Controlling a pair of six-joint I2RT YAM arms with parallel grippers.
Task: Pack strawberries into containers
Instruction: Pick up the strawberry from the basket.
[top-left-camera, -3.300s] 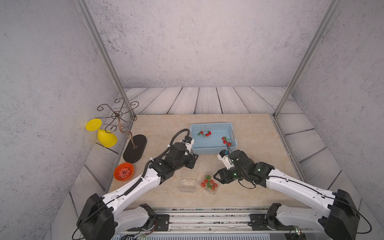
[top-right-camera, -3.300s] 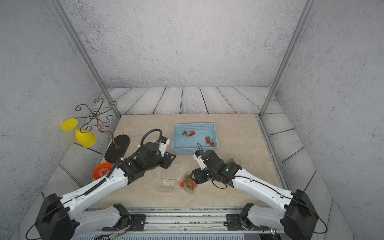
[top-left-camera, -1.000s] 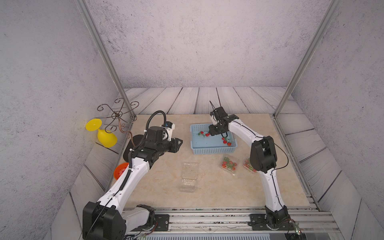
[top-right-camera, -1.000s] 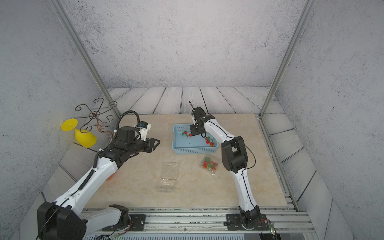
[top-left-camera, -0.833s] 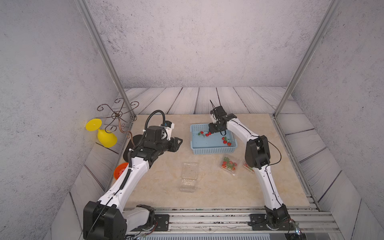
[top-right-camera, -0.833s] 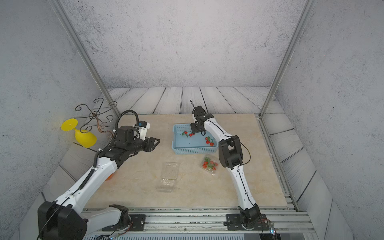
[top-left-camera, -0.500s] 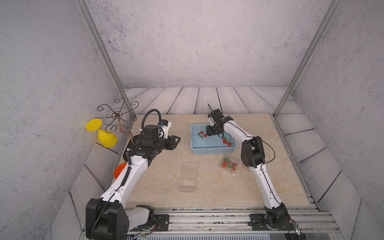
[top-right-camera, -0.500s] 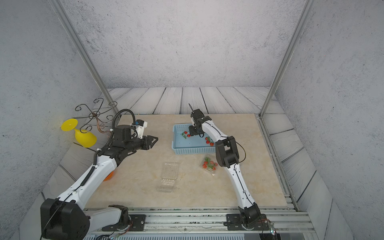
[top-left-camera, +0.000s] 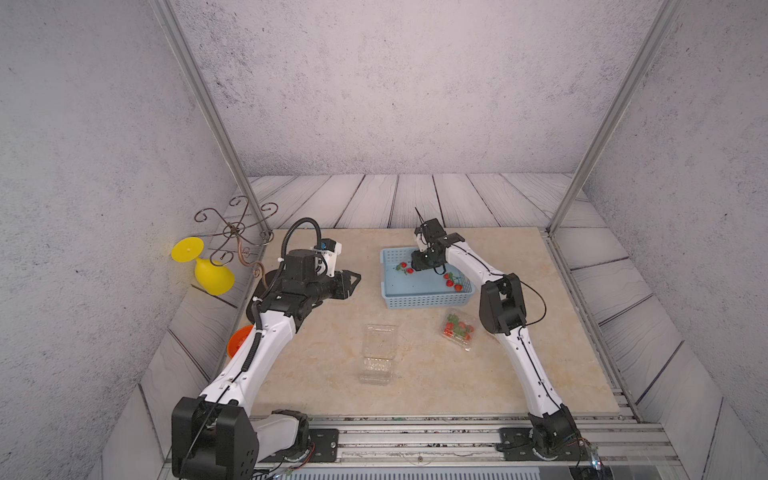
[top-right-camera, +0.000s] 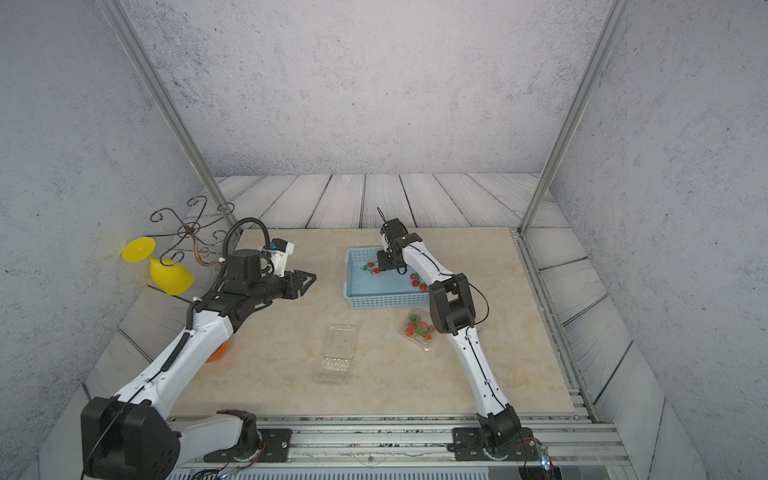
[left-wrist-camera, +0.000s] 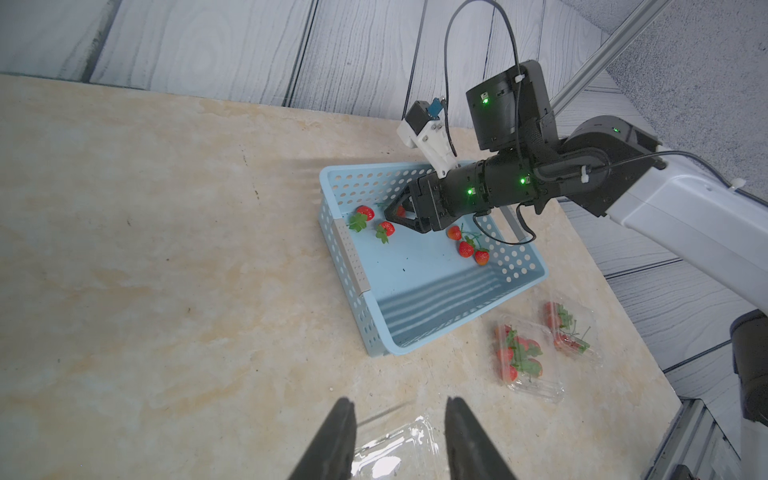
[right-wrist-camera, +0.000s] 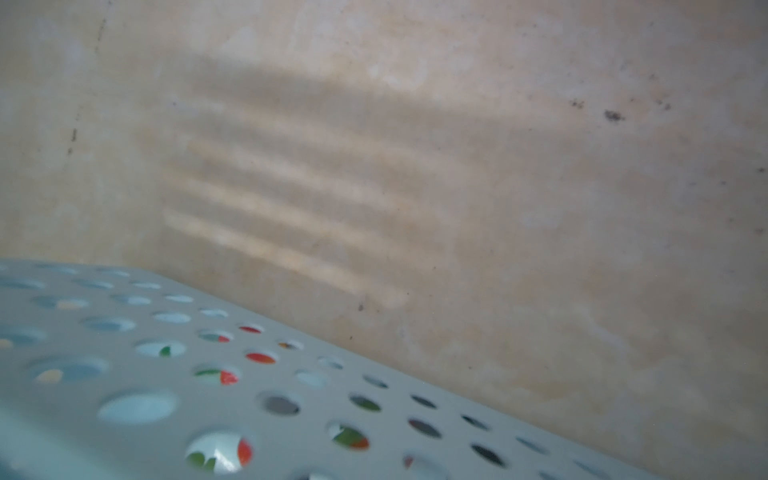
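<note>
Right pincer inside blue perforated basket among strawberries, grip indiscernible; left pincer near basket, jaws apart, empty.

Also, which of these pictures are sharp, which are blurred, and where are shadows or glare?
Right wrist view: blurred, too close; only the wall of the light blue perforated plastic basket and a striped shadow on the beige marbled tabletop. Left wrist view: sharp; striped shadow on the basket floor, glare on the empty clear plastic clamshell box. Both top views: sharp, evenly lit.
</note>
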